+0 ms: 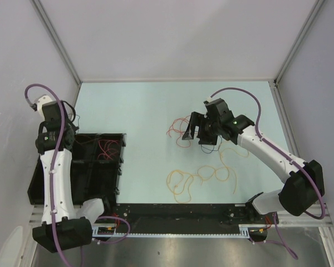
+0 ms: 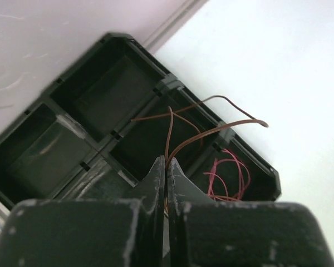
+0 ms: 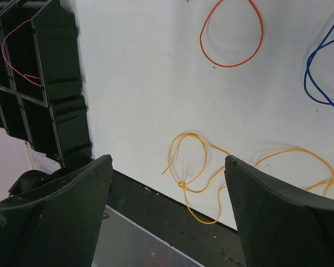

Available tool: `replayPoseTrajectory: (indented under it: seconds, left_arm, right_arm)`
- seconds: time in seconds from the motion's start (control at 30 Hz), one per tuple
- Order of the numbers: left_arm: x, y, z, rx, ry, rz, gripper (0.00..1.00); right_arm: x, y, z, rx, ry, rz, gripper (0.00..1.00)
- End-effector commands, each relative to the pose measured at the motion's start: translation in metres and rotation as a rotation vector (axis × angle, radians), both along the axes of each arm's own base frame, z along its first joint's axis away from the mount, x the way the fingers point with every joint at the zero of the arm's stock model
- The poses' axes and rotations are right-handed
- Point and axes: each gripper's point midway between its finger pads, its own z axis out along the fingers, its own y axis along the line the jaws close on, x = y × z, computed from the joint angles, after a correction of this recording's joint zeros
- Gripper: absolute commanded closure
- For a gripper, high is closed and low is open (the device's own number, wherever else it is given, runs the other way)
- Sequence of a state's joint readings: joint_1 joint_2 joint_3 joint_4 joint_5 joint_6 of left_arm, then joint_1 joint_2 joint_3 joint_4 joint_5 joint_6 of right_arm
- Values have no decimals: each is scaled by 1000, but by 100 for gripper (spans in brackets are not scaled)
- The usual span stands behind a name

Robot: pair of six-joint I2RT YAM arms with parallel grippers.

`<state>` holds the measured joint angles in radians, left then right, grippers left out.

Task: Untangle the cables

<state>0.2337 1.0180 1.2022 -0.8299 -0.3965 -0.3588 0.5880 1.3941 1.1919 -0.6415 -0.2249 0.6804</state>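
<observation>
Left gripper point(image 2: 166, 164) pinches a brown cable point(image 2: 234, 124) tight — right gripper point(image 3: 168, 161) spread wide, holding nothing.

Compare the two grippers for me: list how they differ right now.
The left gripper is shut, pinching a brown cable; the right gripper is open and holds nothing. The left gripper hangs over the black compartment tray, the right gripper over the table, above a yellow cable. Both have black fingers.
</observation>
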Motion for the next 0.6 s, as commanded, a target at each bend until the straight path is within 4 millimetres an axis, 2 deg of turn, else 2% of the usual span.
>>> replayPoseTrajectory:
  seconds: [0.0,0.07,0.2,0.33,0.4,0.57]
  left_arm:
    - [1,-25,11,-32,-73,-47,100]
    - [2,-41,12,-42,-74,-77,100]
    - [-6,-43,3,-46,-47,-62,100]
    - [-9,-51,-15,-86,-29,-87,100]
    - [-10,-51,-20,-93,-27,-83,100]
    - [-13,-36,-18,-19,2,-38,100]
  right_arm:
    - [-2,3,11,22,-23,12,13]
    - [-2,6,9,29,-12,24,13]
    - [-3,10,8,38,-9,40,13]
    - [-6,7,6,29,-3,42,13]
    - [-9,5,7,28,1,43,13]
    - [-16,0,4,17,6,40,13]
